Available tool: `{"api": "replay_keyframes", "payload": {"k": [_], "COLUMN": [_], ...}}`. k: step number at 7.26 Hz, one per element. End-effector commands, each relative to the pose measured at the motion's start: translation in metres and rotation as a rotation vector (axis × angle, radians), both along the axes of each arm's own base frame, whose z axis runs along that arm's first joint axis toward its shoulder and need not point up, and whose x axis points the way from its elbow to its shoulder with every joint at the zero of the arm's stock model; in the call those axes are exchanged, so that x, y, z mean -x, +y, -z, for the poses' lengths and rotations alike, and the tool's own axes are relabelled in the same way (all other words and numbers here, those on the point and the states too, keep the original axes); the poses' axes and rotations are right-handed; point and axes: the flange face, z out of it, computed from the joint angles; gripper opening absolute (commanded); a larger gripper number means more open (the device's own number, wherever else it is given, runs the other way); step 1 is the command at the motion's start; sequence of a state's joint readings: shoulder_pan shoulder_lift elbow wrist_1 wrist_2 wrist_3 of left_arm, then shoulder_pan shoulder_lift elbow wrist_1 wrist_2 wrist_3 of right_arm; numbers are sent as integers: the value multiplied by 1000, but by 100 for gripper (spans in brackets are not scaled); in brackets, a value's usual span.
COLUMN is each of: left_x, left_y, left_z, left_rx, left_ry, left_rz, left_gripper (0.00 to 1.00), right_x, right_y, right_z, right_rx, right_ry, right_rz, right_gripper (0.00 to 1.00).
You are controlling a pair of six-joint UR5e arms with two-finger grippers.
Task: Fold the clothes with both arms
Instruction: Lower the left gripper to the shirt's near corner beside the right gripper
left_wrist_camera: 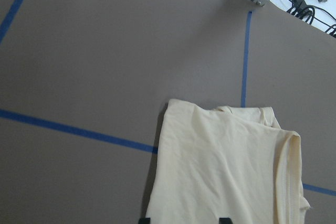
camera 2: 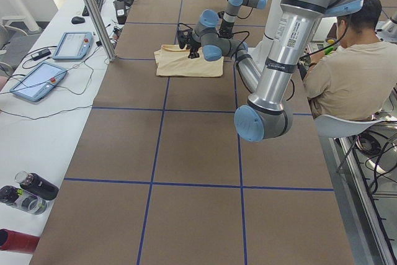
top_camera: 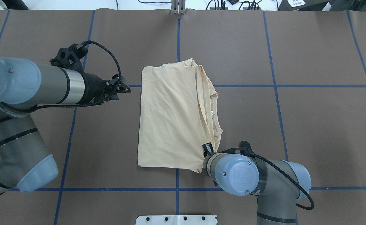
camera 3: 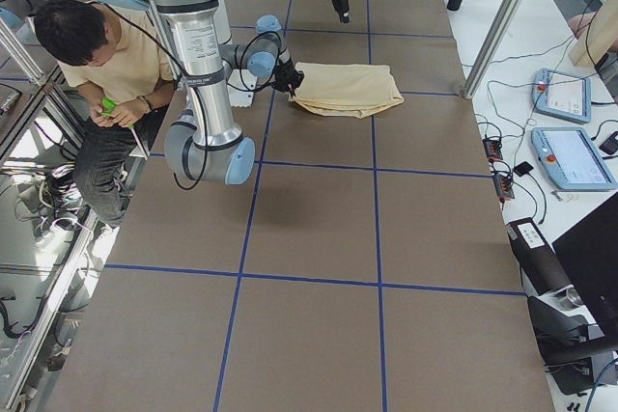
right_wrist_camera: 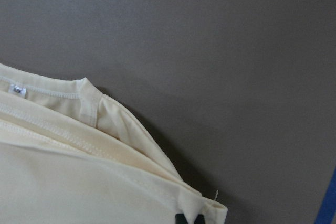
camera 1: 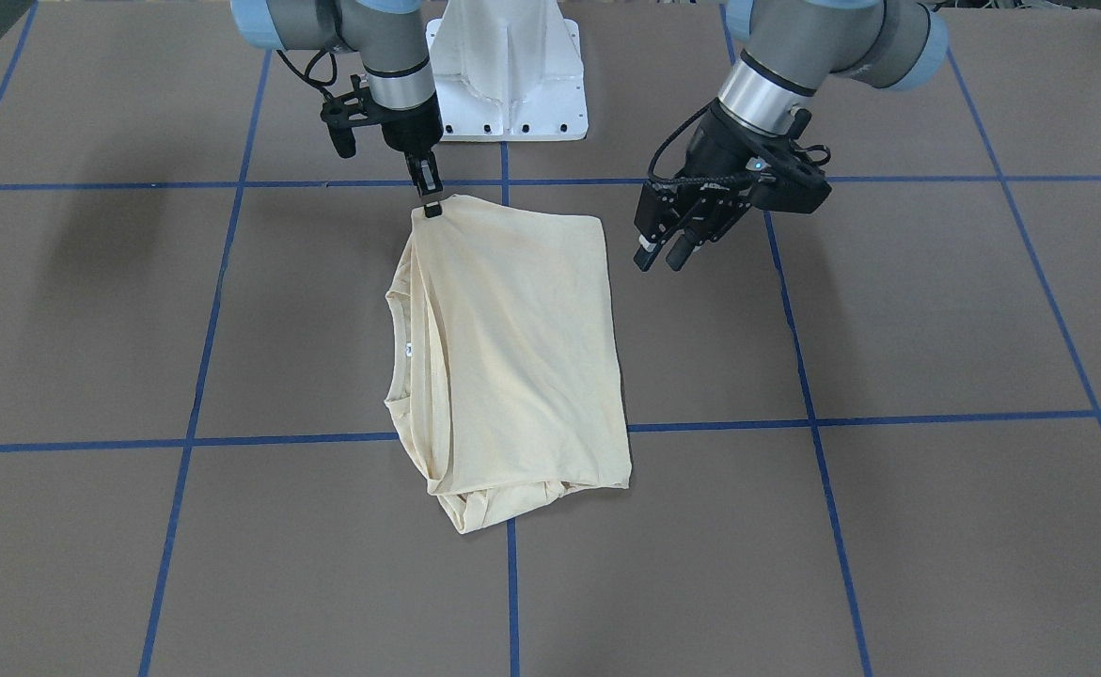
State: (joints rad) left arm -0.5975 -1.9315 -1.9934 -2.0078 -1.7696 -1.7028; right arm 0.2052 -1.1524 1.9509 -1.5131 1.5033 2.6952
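Observation:
The cream-yellow shirt [camera 1: 512,348] [top_camera: 170,118] lies folded into a rough rectangle in the middle of the table. Its neck opening and small white label [camera 1: 409,351] [right_wrist_camera: 18,90] face the robot's right. My right gripper [camera 1: 432,209] [top_camera: 206,149] is shut on the shirt's near corner on the neck side, and the right wrist view shows that corner [right_wrist_camera: 210,211] pinched at its bottom edge. My left gripper [camera 1: 660,260] [top_camera: 125,90] hovers open beside the shirt's opposite edge, apart from the fabric, with nothing between its fingers. The print is hidden.
The white pedestal base [camera 1: 510,94] stands at the robot's side of the table. Blue tape lines [camera 1: 193,440] grid the brown table. A seated person [camera 2: 347,72] [camera 3: 106,55] is beside the robot. Control tablets [camera 2: 37,82] and bottles [camera 2: 31,187] lie along the far bench.

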Motion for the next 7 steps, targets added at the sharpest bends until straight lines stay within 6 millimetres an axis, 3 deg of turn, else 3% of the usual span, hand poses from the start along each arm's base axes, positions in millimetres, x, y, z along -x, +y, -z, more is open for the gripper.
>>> {"api": "replay_keyframes", "payload": {"k": [1,3,4,7], "left_x": [-47,-68,-72,-123], "left_y": [59,96,100,142], "left_z": [3,-24,-32,-66], "left_rx": [145,273,294,419], "left_ry": [72,62,51,0], "left_rz": [80,61,56,18], "left_gripper": [53,53,53,54], "right_x": [-1,-2,-4,-5], "right_y": [3,4,4,5], "right_z": [-5,-3,0,4], "right_rx": [2,0,-1,-2], "right_ry": [8,2,-4,-14], "right_rz": [4,6,6,7], "right_gripper": [0,0,0,0]}}
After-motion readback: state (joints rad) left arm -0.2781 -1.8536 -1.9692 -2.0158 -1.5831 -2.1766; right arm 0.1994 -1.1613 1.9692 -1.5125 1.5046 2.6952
